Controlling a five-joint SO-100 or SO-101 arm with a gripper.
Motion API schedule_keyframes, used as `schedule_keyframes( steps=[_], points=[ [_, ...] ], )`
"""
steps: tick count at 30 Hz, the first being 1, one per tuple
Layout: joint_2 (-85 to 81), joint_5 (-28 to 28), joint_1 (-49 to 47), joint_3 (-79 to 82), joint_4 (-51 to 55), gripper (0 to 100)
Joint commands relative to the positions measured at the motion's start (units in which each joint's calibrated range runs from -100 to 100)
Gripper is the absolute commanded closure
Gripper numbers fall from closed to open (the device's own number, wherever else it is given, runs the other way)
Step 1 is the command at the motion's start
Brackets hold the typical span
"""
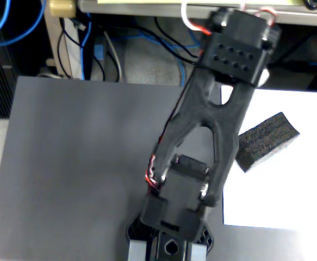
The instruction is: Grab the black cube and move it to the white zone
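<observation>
In the fixed view the black cube, a rough foam block, lies tilted on the white zone, a paper sheet at the table's right side. Nothing holds the block. The black robot arm rises from its base at the bottom middle and reaches up to the right, with its top joint close to the camera. The arm's forked link passes just left of the block and covers the sheet's left edge. The gripper's fingers do not show; the arm's own links hide them.
The dark grey tabletop spreads to the left of the arm. Behind the table's far edge hang blue, black and white cables under a pale shelf. The arm's base sits at the table's front edge.
</observation>
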Motion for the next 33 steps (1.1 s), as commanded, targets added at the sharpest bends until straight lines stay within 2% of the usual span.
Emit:
schedule_keyframes(
  steps=[1,5,9,11,15,18,25,30,33],
  points=[
    [-1.8,-7.2,-9.9,-4.2,-0.5,67],
    [-1.8,-13.9,-17.4,-4.1,-4.3,67],
    [-2.6,-16.0,-20.4,-3.2,-4.3,67],
    [-9.7,-16.4,-22.0,-1.0,-3.8,67],
    [-27.9,-16.4,-24.8,15.3,-4.5,67],
    [-37.6,-16.3,-25.1,29.7,-13.4,67],
    [-42.2,-17.9,-24.6,51.9,-26.4,67],
    [-42.3,-19.3,-24.4,61.0,-27.8,67],
    [-42.3,-20.2,-24.2,67.4,-33.3,67]
  ],
)
